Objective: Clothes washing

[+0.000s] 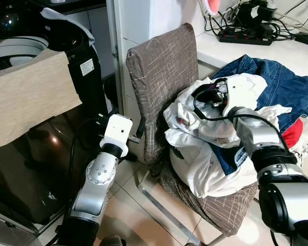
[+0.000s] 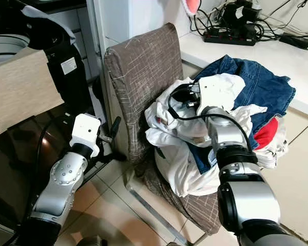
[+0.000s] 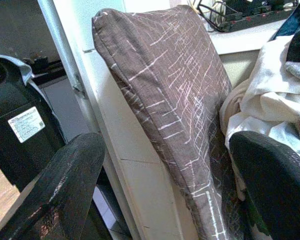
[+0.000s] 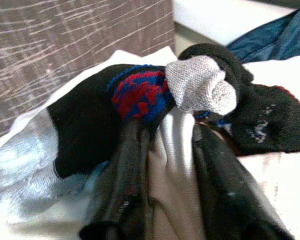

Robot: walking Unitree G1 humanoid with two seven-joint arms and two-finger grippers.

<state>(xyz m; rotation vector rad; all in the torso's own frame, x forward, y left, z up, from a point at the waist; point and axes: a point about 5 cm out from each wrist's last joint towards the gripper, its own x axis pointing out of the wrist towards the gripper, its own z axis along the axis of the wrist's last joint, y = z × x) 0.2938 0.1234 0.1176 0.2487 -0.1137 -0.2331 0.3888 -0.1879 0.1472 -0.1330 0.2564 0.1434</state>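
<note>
While the right arm reached into the heap, entries were as follows.

Right gripper (image 4: 162,165): fingers lay close together, pinching a fold of white cloth (image 4: 172,150) between them; tips sat against a black sock (image 4: 85,125) with a red-and-blue patch and a grey toe.
Laundry pile (image 1: 215,138): white shirts, blue jeans (image 1: 277,84) and a red item heaped on the brown chair (image 1: 161,66), jeans spilling onto the white counter (image 1: 297,51).
Left gripper (image 3: 165,190): fingers stood wide apart, empty, beside the chair back, near the washing machine (image 1: 20,46).
Risk 1: grip looked shallow; the cloth might have slipped out on lifting.
Risk 2: garments were tangled, so one pull could have dragged neighbours off the seat onto the floor.
Risk 3: the sock, only touched, might have dropped free.
Risk 4: the wrist cable (image 1: 205,110) lay among the folds and could have snagged.
</note>
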